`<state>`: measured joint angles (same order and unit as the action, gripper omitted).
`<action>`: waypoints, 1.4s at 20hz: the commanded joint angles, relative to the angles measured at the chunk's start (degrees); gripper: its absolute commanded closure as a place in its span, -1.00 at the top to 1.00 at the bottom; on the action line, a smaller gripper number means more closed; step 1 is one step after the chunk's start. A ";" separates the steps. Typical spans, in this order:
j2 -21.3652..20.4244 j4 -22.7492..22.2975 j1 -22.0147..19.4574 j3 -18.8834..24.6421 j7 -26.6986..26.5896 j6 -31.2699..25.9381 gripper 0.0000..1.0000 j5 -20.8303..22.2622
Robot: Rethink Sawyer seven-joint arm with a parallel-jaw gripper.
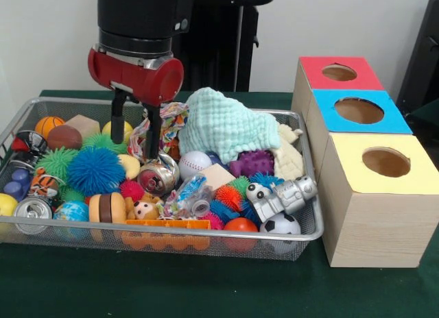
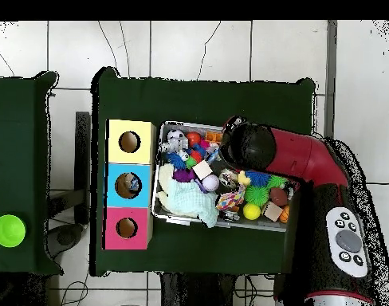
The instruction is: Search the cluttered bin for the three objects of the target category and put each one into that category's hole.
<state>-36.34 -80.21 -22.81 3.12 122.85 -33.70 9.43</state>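
Note:
The wire mesh bin (image 1: 171, 240) is full of toys; it also shows in the overhead view (image 2: 157, 171). One clear wrinkly plastic lump (image 1: 186, 195) lies near the bin's front, by an orange spiky ball. A wrinkly lump with coloured print (image 1: 168, 119) sits at the back, beside the mint cloth. My gripper (image 1: 135, 148) hangs open over the bin's middle left, empty, with one finger (image 1: 153, 134) in front of the printed lump and its tip just above a silver can (image 1: 158, 175). The blue-topped box's hole (image 1: 359, 110) (image 2: 128, 185) is to the right of the bin in the front view.
A mint cloth (image 1: 230, 123) is heaped at the bin's back. A blue spiky ball (image 1: 95, 170), a baseball (image 1: 195, 163), a toy robot (image 1: 281, 194) and more cans (image 1: 31, 212) crowd the bin. The red-topped box (image 1: 339, 72) and the yellow-topped box (image 1: 384, 162) flank the blue one.

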 commanded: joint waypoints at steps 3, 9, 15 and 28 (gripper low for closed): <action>1.45 -6.84 -1.85 7.85 -6.86 1.91 1.00 3.06; 1.75 -8.21 -2.08 9.17 -5.08 3.49 1.00 3.29; 3.02 -8.50 -2.48 10.68 -4.28 4.70 1.00 3.27; 6.33 -8.18 -1.42 10.28 -2.64 9.34 1.00 5.56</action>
<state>-33.42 -83.73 -24.02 8.65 122.85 -27.45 11.81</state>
